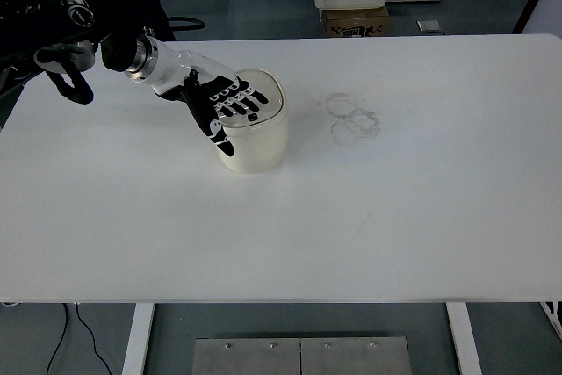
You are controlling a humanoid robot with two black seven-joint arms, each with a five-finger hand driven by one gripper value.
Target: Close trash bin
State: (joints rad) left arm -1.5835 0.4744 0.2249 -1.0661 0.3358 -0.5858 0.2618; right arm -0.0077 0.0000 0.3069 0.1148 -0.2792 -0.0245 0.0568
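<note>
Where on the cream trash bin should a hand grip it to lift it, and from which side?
Grip the trash bin around its rounded side wall, probably from the right: it stands upright, and the left hand lies spread flat over the lid, covering the top and left side.

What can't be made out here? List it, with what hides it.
- Head view: whether the left hand presses the trash bin's lid or only hovers above it; the fingers cover the contact.
- Head view: whether the lid is fully shut; the hand hides its left part.
- Head view: the right arm, out of frame.
- Head view: the faint ring marks on the table, too faint to identify.
</note>
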